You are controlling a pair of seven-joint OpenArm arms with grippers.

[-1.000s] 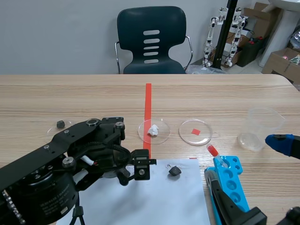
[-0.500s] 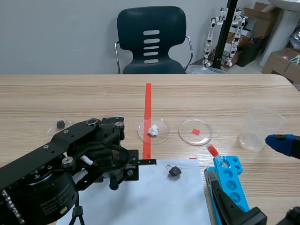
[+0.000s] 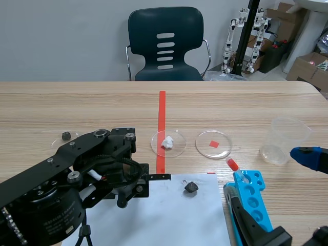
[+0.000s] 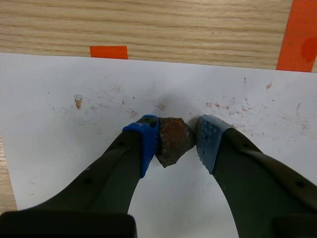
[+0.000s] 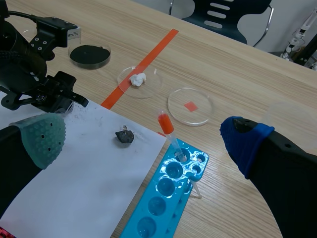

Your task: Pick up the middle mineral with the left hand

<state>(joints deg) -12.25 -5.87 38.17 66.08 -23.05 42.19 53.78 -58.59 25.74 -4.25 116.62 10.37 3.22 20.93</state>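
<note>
At the white paper sheet (image 4: 99,99), close to its far edge on the left arm's side, I have the left gripper (image 4: 176,133) closed on the brown mineral (image 4: 172,145). One blue pad presses one flank of the rusty stone and the grey-blue pad meets the other. From my feeds I cannot tell whether the stone rests on the sheet or hangs just clear of it.

A smaller dark mineral (image 3: 190,187) lies on the same sheet, nearer its far edge on the right arm's side, well apart from the left gripper. Just beyond the sheet's far edge stands a clear dish (image 3: 178,149) with a white mineral (image 3: 166,143) in it, and beside that a second dish (image 3: 213,144) over a red square. Off the sheet's right-arm side sits the blue tube rack (image 3: 252,197).

My right gripper (image 5: 142,135) hangs above the table off the sheet's right-arm side, spread wide with nothing between its pads.
</note>
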